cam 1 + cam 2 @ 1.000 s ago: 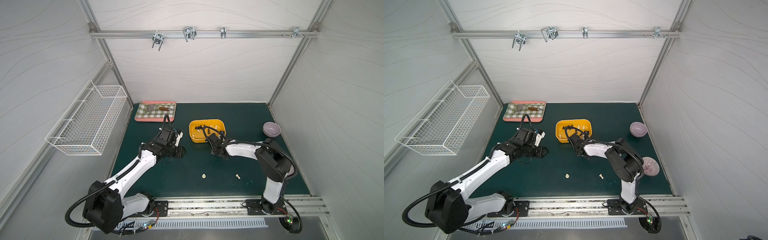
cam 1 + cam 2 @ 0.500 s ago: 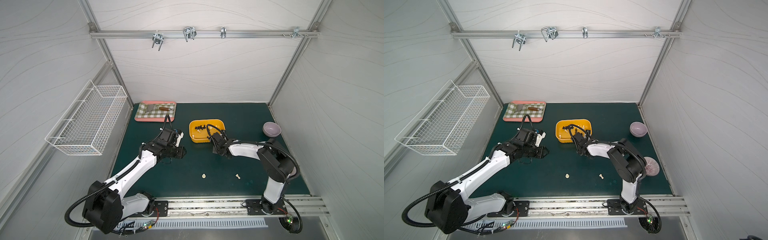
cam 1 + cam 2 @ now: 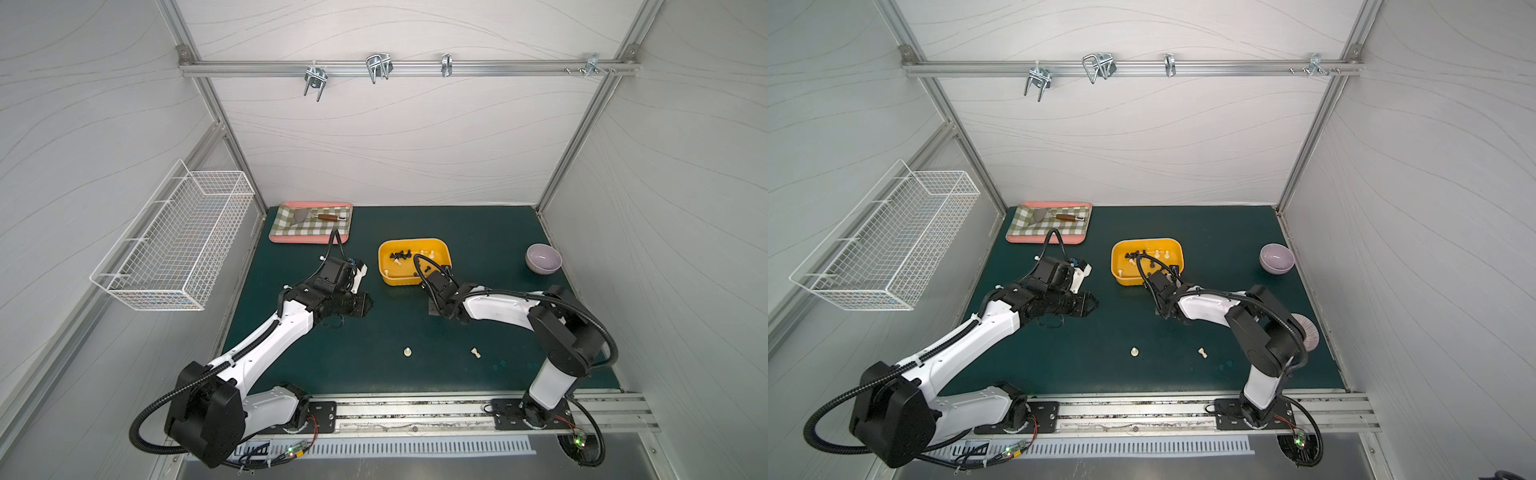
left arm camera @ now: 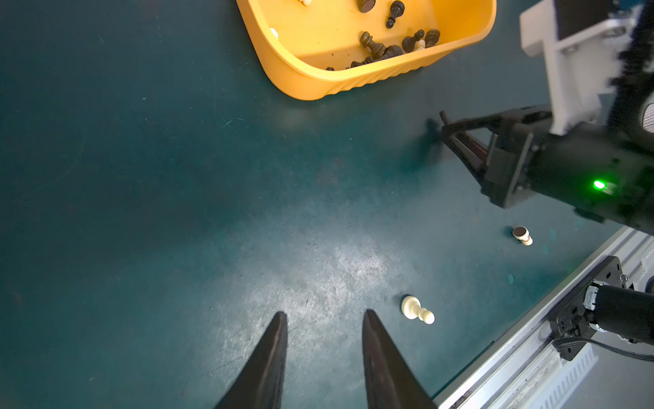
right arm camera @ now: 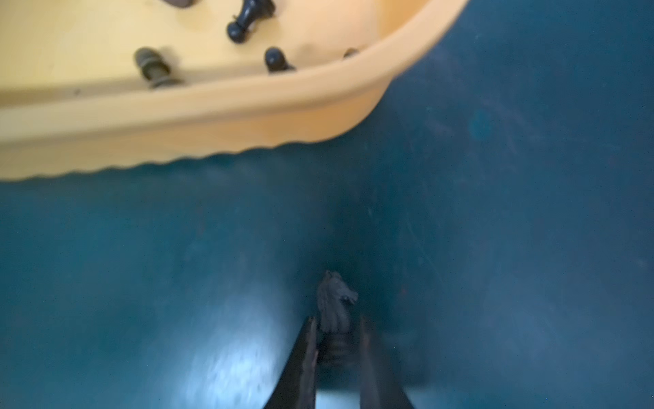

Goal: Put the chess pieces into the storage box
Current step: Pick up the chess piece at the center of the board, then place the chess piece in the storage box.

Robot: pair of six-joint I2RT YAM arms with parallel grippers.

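We see the left fingers (image 4: 272, 350) standing apart with nothing between them, over the green surface (image 3: 478, 232). Next comes the storage box (image 3: 399, 281), holding black and cream chess pieces (image 3: 400, 256). Two cream pieces (image 3: 407, 352) lie out on the surface, well apart from it. Just beside the box, the right fingers (image 5: 304, 350) are clamped on a dark knight (image 5: 334, 297).

My table (image 4: 177, 177): matt dark-green mat, scuffed pale in patches. The storage box (image 4: 318, 81): smooth yellow plastic, fluted outer wall. The dark knight (image 5: 336, 297) in my right gripper (image 5: 336, 320): matt, carved.
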